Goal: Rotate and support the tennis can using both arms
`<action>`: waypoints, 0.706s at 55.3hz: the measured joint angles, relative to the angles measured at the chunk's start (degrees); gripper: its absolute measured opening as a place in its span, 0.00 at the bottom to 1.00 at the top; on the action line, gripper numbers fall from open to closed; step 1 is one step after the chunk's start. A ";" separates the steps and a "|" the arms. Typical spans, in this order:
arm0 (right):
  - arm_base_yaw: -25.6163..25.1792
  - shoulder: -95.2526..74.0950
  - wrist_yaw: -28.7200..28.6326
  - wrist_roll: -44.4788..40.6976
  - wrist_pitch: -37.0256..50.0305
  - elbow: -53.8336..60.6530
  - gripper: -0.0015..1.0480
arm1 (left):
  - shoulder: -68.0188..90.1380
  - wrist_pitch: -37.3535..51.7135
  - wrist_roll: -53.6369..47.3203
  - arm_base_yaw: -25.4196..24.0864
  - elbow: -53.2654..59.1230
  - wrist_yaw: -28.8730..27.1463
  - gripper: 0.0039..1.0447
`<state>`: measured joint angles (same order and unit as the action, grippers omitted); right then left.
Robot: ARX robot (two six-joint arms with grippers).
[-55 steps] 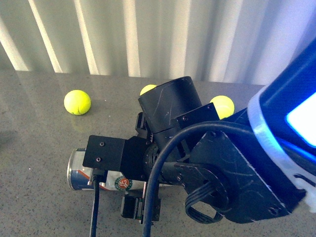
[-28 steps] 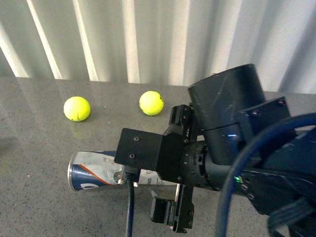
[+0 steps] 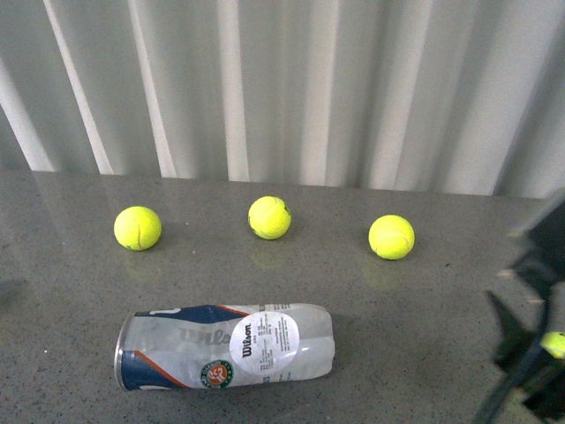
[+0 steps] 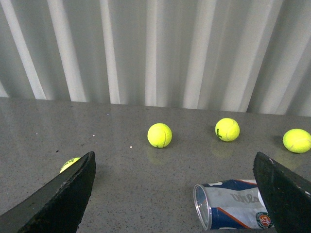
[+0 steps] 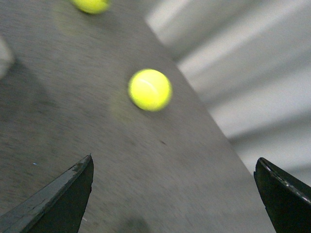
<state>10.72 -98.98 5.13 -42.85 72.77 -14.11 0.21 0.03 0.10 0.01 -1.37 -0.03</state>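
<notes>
The tennis can (image 3: 225,346) lies on its side on the grey table, metal rim and open mouth to the left, round white sticker facing up. It also shows in the left wrist view (image 4: 233,211), in front of my left gripper (image 4: 174,160) and beside one finger (image 4: 284,194). The left gripper is open and empty and does not touch the can. My right gripper (image 5: 174,160) is open and empty over bare table, in a blurred picture. In the front view only a blurred black part of the right arm (image 3: 534,353) shows, at the right edge.
Three yellow tennis balls (image 3: 138,228) (image 3: 269,217) (image 3: 391,237) lie in a row behind the can. Another ball (image 4: 70,164) sits partly behind a left finger. A white ribbed wall (image 3: 282,88) closes the table's far side.
The right arm, which covered the can in the front view, has swung away to the right edge. The can has stayed in place and now shows whole.
</notes>
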 joint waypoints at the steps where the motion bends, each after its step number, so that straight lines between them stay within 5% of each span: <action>1: -1.44 1.01 0.39 1.09 2.32 1.95 0.93 | 0.00 0.00 0.00 0.00 0.00 0.00 0.94; 6: -4.76 3.32 2.56 2.95 7.02 6.71 0.93 | -0.02 0.00 0.00 0.00 -0.02 0.07 0.94; 31: -5.88 3.26 2.60 2.82 7.13 8.83 0.93 | -0.02 0.00 0.00 0.00 0.00 0.00 0.94; 39: -6.05 3.26 2.05 2.80 7.13 9.35 0.71 | -0.02 0.00 0.00 0.00 -0.02 0.00 0.94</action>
<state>4.67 -95.72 7.18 -40.05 79.90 -4.75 0.19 0.03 0.10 0.01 -1.39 -0.03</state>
